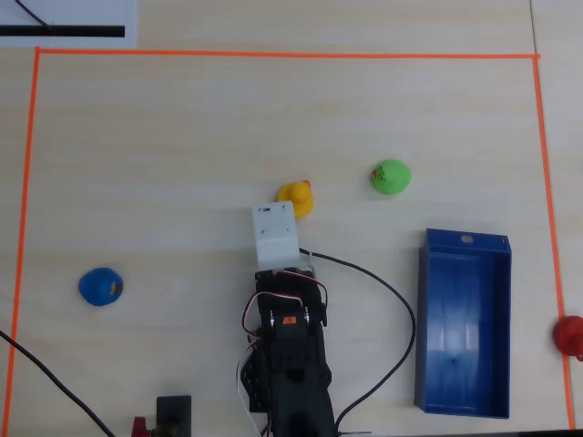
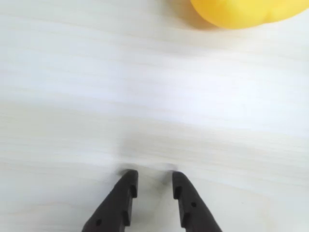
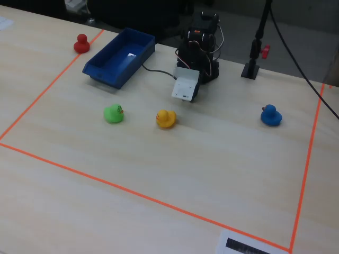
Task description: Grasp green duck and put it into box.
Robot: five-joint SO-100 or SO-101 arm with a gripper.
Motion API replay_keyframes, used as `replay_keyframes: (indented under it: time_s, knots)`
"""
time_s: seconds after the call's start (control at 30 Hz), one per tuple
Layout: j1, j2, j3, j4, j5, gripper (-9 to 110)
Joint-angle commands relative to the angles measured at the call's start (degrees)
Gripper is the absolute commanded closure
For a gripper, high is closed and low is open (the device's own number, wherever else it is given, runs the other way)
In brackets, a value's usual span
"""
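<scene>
The green duck (image 1: 391, 177) sits on the pale wood table, to the right of and beyond my arm in the overhead view; in the fixed view the green duck (image 3: 113, 114) is left of the yellow duck. It is out of the wrist view. The box (image 1: 424, 319) is a deep-blue tray right of my arm, empty; it also shows in the fixed view (image 3: 106, 77). My gripper (image 2: 153, 177) hangs low over bare table with a narrow gap between its black fingers and nothing held. In the overhead view it is hidden under the white wrist mount (image 1: 276, 233).
A yellow duck (image 1: 297, 197) sits just ahead of the gripper, at the top edge of the wrist view (image 2: 241, 12). A blue duck (image 1: 100, 287) lies far left, a red duck (image 1: 569, 335) outside the orange tape border (image 1: 273, 54). A black cable (image 1: 401, 314) loops between arm and box.
</scene>
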Motion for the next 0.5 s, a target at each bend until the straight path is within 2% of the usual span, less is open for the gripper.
replay_keyframes:
  time_s: [0.0,0.47]
  knots:
    - [0.2,-0.4,-0.1,1.2,0.1,94]
    - [0.2,-0.4,-0.1,1.2,-0.1,94]
